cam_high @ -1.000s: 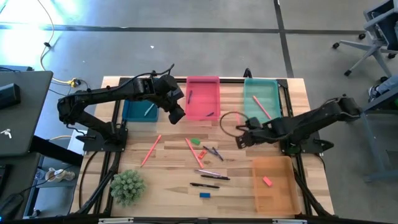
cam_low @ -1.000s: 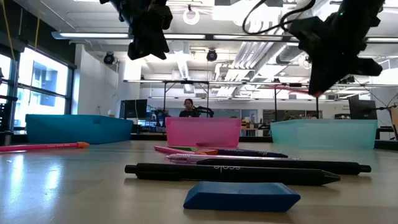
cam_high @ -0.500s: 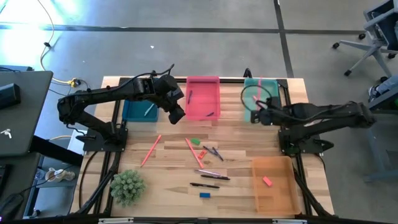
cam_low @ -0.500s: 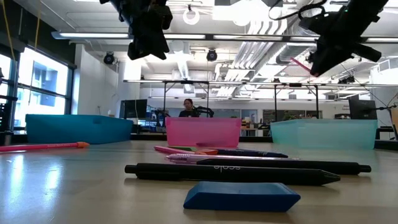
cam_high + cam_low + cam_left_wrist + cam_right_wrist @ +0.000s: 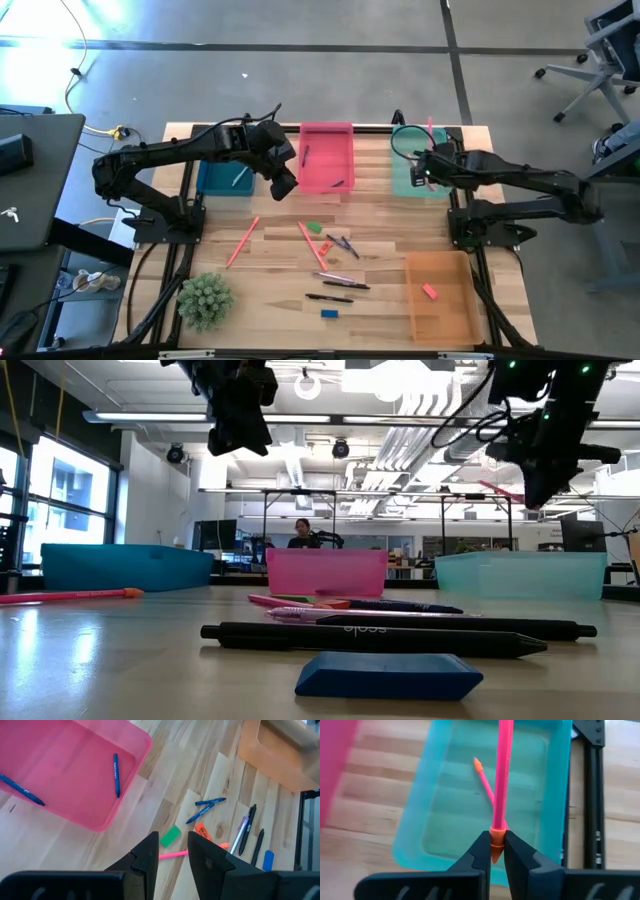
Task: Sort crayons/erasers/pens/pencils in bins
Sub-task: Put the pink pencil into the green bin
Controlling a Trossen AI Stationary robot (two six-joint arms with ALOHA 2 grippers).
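My right gripper point(image 5: 424, 166) hangs over the teal bin point(image 5: 408, 182), shut on a pink pencil point(image 5: 501, 775) with an orange end. A second pink pencil point(image 5: 485, 781) lies flat in that bin. My left gripper point(image 5: 283, 183) is open and empty, above the near left corner of the pink bin point(image 5: 327, 140). On the table lie the green eraser point(image 5: 314, 228), the blue eraser point(image 5: 329, 313), black pens point(image 5: 330, 298) and two more pink pencils point(image 5: 243, 240). The pink eraser point(image 5: 430, 291) rests in the orange bin point(image 5: 440, 320). The dark blue bin point(image 5: 215, 180) stands far left. My right gripper pinches the pink pencil at its orange end point(image 5: 496, 836) between the two fingers point(image 5: 481, 851). The pencil's long pink shaft runs on forward past the fingertips, along the fingers. It is lifted clear, above the teal bin.
A small green plant point(image 5: 205, 300) stands at the table's near left. Blue crayons point(image 5: 345, 243) and an orange stub point(image 5: 323, 248) lie mid-table; two blue sticks point(image 5: 116, 772) are in the pink bin. Black frame rails point(image 5: 462, 175) run beside the bins.
My right gripper has carried the pink pencil from mid-table toward the far right, rising, and now hangs over the teal bin. It has stayed shut on the pencil throughout. My left arm has kept still.
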